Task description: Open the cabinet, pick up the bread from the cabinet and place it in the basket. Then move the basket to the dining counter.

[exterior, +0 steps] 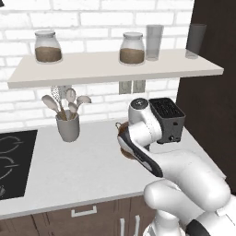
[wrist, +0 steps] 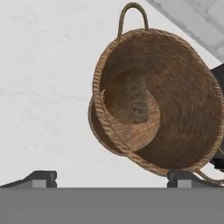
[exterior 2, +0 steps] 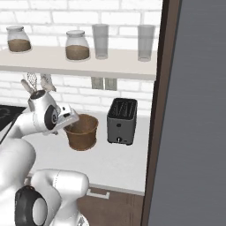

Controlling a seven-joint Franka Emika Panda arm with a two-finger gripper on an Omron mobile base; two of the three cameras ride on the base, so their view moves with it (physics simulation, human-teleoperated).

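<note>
Toaster (exterior 2: 122,120), utensil cup (exterior: 67,126), jars (exterior: 48,46), glasses (exterior: 154,42)

You are looking at the basket (exterior 2: 82,131), a round brown woven bucket with a flared rim, sitting upright on the light grey bench (exterior: 78,166) just beside the black toaster. In the hand view its small loop handle is showing at the rim, and the bread (wrist: 131,97), a small brownish loaf, is lying inside on the basket's bottom. Above, a long pale beige shelf plank is showing on the white brick wall, carrying jars and glasses. In the left base view the arm is hiding most of the basket.
</note>
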